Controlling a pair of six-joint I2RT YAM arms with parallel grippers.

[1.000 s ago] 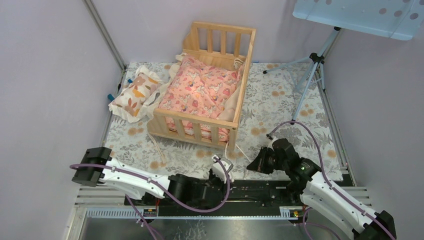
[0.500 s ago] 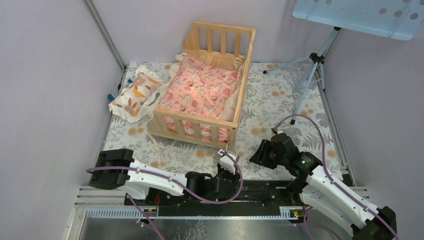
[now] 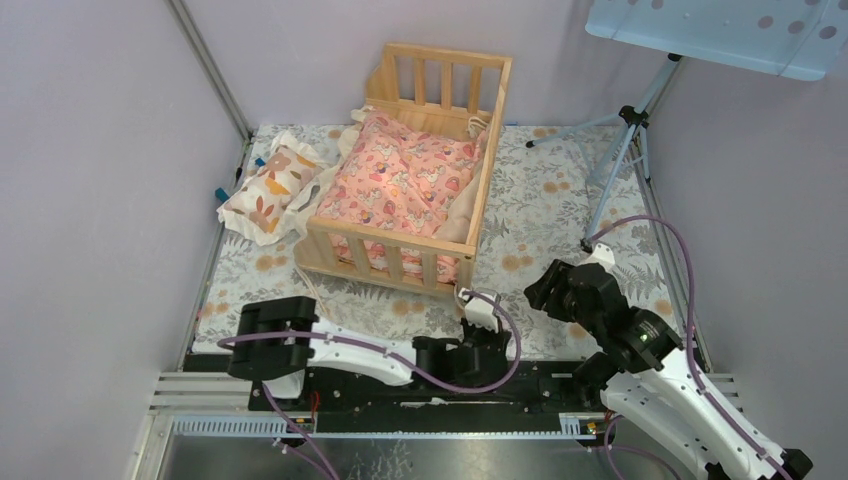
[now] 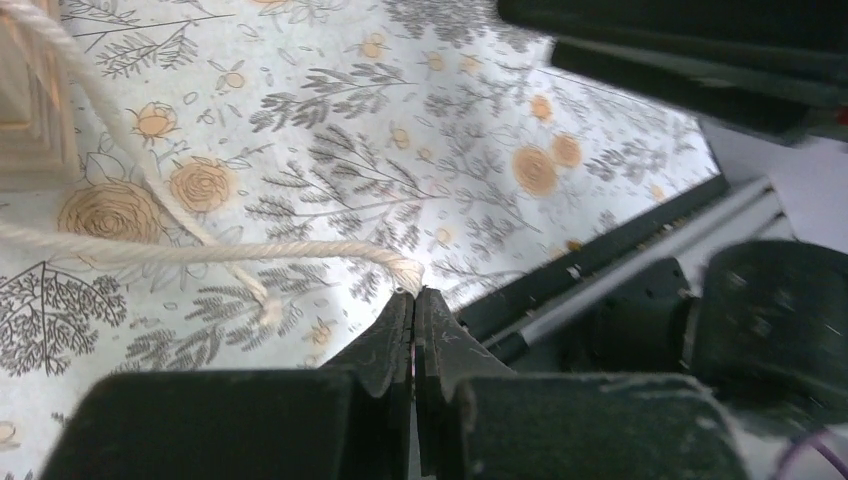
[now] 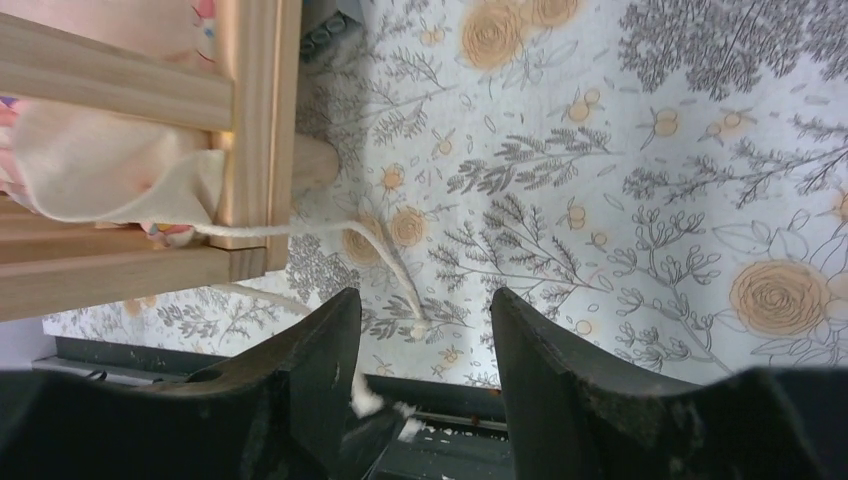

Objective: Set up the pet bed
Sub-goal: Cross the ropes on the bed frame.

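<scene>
Light-wood, slat-sided pet bed [image 3: 385, 240] (pink cushion [image 3: 400, 185] inside); left fingers [image 4: 385, 345] clenched, right fingers [image 5: 310, 370] spread apart.

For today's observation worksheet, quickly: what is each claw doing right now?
Left claw: closed, with the end of the cord at its tips; whether it is pinched cannot be told.
Right claw: open, holding nothing.
</scene>
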